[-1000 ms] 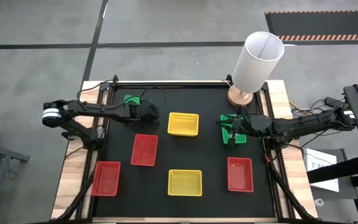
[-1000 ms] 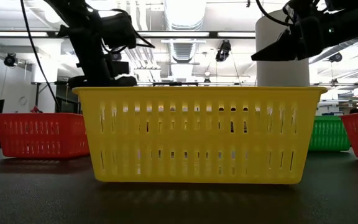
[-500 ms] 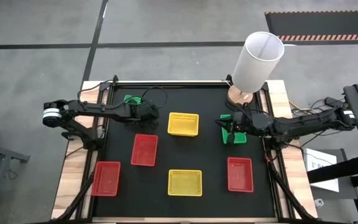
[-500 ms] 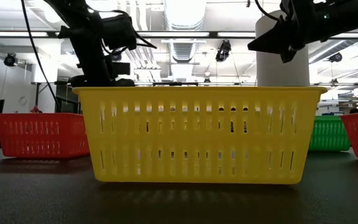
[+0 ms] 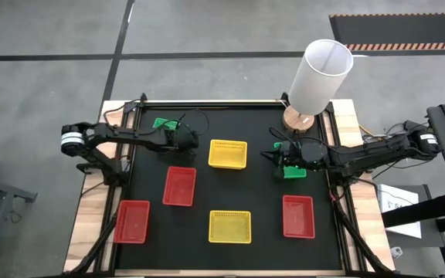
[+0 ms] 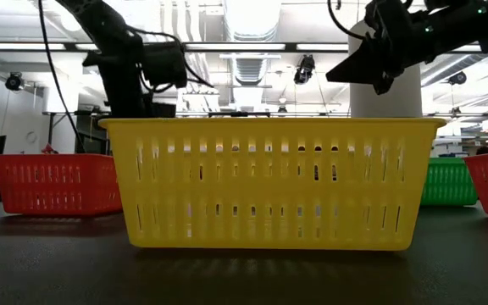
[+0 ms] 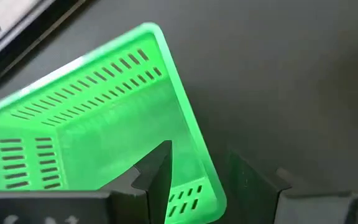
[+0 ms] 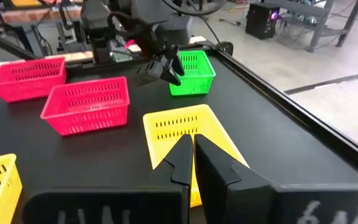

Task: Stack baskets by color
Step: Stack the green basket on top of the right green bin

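A green basket (image 7: 86, 118) sits on the black mat at the far left (image 5: 163, 123). My left gripper (image 7: 199, 152) is open and tips down over it, one finger inside and one outside its wall near a corner. My right gripper (image 8: 192, 149) is shut and holds nothing. It hovers level above the mat (image 5: 278, 154), between a yellow basket (image 5: 228, 154) and a second green basket (image 5: 295, 171) that is partly hidden under the right arm. Another yellow basket (image 5: 229, 226) and three red ones (image 5: 179, 185) (image 5: 132, 221) (image 5: 298, 215) stand apart on the mat. My left gripper straddles the green basket's wall (image 7: 188, 124) near a corner from above, slanting down, one finger (image 7: 157, 171) inside and the other (image 7: 247, 180) outside. I cannot tell whether either finger touches the wall. The basket sits flat on the mat.
A tall white cylinder (image 5: 319, 76) on a wooden base stands at the far right corner, close behind the right arm. Black rails (image 5: 99, 216) edge the mat. Open mat lies between the baskets in the middle and along the near edge.
My left gripper has sunk toward the far-left green basket. My right gripper has moved toward the table's left, away from the green basket beneath it and toward the far yellow basket, and has rolled about its own axis. It has stayed shut. No basket has moved.
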{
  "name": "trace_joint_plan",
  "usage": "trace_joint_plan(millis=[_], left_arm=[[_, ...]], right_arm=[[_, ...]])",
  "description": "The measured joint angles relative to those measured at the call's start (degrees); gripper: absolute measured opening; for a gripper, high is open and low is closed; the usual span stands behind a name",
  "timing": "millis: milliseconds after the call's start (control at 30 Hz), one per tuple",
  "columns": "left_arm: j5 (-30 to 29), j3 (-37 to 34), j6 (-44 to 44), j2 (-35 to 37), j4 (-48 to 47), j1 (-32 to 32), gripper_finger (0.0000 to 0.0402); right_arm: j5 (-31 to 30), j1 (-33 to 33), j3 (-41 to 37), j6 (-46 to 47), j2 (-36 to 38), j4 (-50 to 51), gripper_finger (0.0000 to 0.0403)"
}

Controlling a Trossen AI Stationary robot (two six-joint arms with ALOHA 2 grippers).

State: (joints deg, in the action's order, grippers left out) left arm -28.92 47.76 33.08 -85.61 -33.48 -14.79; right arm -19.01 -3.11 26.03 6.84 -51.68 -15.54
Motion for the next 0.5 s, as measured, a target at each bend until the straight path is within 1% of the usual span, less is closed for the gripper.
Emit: trace_joint_plan(millis=[333,400,500], left_arm=[[0.03,-0.19,1.06,-3.25,1.02,-0.68,0.0132],[-0.03,-0.19,1.07,-3.25,0.89,-0.72,0.0126],[-0.03,-0.33,1.1,-3.24,1.04,-0.7,0.0106]], right_arm=[[0.14,-0.02,2.14,-2.07,-3.21,0.27,0.0009],[0.85,-0.02,2.22,-2.47,-3.32,0.31,0.0009],[0.99,-0.02,2.24,-3.36,-3.3,0.26,0.0009]])
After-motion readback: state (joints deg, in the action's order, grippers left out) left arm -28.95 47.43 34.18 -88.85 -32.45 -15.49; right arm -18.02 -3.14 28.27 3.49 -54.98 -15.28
